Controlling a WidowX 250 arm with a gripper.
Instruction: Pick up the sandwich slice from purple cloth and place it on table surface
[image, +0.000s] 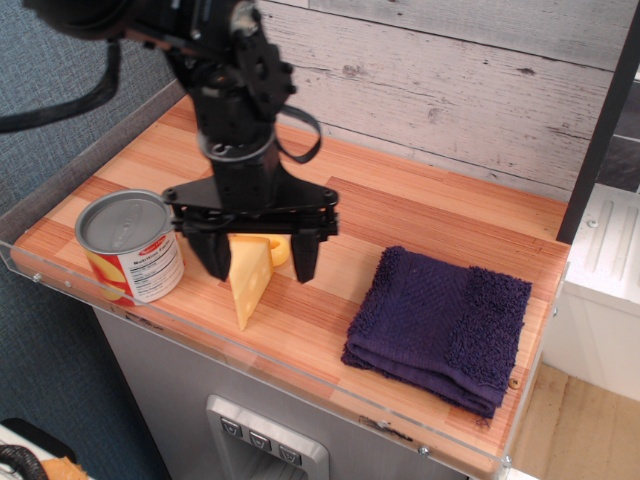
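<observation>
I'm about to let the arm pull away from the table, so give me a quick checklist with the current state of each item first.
1. Sandwich slice off the purple cloth: ok, it sits on the table surface, apart from the cloth.
2. Gripper released: ok, jaws spread wide, gaps either side of the slice.
3. Gripper lifted off the slice: cannot tell, its fingertips flank the slice's upper end.
4. Slice resting stably: cannot tell whether it lies flat or stands on edge.
5. Can clear of the gripper: ok, small gap beside the near finger.
6. Slice inside the table edge: ok, its tip points toward the front rim.
</observation>
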